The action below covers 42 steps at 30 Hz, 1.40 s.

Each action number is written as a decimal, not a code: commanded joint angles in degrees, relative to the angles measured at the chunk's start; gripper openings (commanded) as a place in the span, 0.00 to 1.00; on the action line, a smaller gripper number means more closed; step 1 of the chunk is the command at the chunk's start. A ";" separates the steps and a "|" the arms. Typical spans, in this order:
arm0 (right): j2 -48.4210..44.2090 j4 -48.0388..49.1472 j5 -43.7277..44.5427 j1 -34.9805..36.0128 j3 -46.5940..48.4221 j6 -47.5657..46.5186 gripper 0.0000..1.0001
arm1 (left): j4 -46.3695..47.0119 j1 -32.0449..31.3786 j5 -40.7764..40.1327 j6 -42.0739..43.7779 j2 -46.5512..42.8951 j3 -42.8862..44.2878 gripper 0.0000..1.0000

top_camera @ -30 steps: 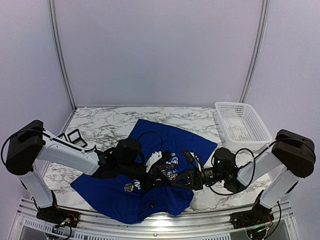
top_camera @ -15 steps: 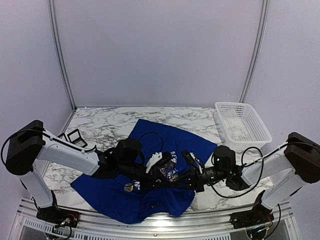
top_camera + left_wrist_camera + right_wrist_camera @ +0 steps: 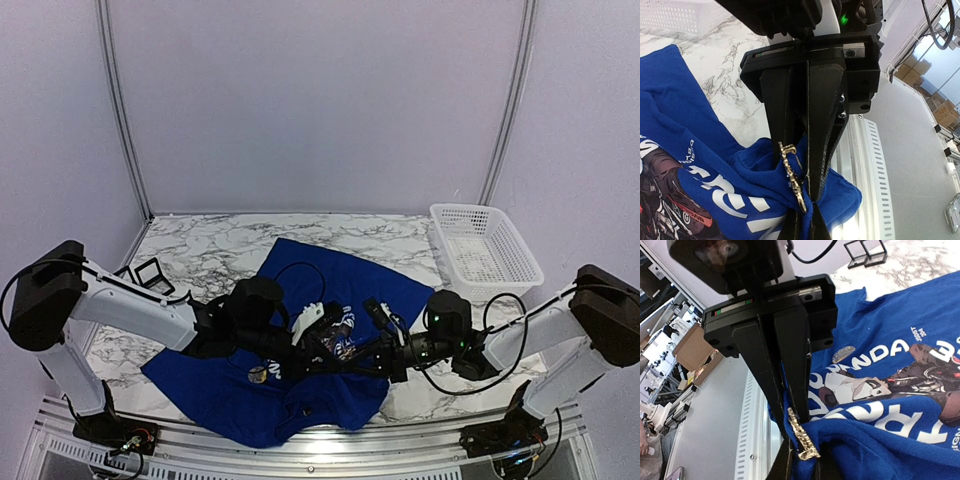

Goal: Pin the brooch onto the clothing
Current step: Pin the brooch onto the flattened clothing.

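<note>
Left gripper is clenched on a raised fold of the shirt at the middle of the table's near edge. Right gripper meets it tip to tip, also clenched. The gold brooch lies on the fold between them; which one holds it, I cannot tell. Limp cloth will likely sag, so pinch just beside the pin. The brooch looks small, stiff and slippery, best gripped by its body.

Blue panda tee lies rumpled on the marble, with one fold I'm pinching up. The little gold brooch stands tilted against that fold.
</note>
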 commanded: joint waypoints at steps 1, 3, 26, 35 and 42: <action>0.81 18.21 -2.29 -0.76 0.63 5.18 0.09 | 2.17 -1.56 -1.77 4.19 -2.61 -1.24 0.00; 1.58 21.35 -2.87 -0.97 0.37 6.64 0.12 | 2.24 -1.66 -1.58 4.75 -2.82 -1.48 0.00; -5.06 19.56 -3.61 -1.86 -4.03 2.71 0.52 | 3.13 -2.12 -1.95 3.43 -4.42 -2.36 0.00; -9.37 11.89 2.01 -1.53 -6.17 -5.98 0.62 | 3.70 -2.12 -1.35 2.72 -4.34 -2.56 0.00; -11.26 -0.03 8.59 2.18 -4.93 -21.18 0.64 | 3.91 -2.10 -0.89 2.37 -4.47 -2.35 0.00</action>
